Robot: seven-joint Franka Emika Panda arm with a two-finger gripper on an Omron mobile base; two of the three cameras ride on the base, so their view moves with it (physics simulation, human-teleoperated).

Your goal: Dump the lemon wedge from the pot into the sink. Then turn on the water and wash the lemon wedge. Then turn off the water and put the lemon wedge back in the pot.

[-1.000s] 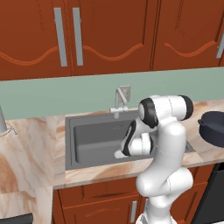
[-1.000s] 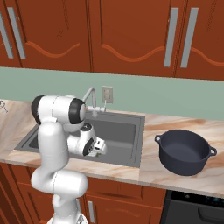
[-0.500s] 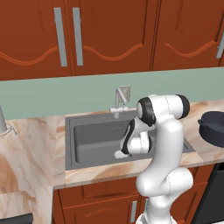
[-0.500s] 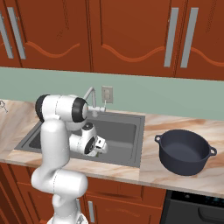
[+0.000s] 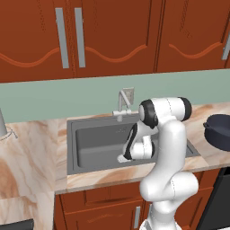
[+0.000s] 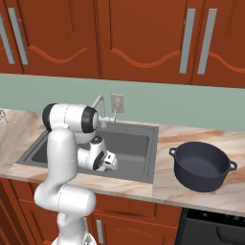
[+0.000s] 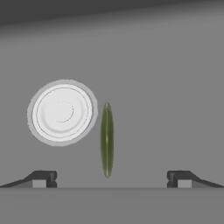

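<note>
Your gripper [image 7: 109, 179] hangs spread wide and empty above the lemon wedge [image 7: 106, 140], which lies on the sink [image 6: 139, 143] floor just beside the drain [image 7: 62, 112]. The sliver is thin and stands edge-on between your 2 fingertips [image 7: 41, 179]; close off-centre and you could flick it toward the drain or pinch nothing. In both base views your arm hides the wedge but not the fingers. The pot [image 6: 202, 165] waits on the counter to the right; the faucet [image 5: 122, 104] shows no visible water.
</note>
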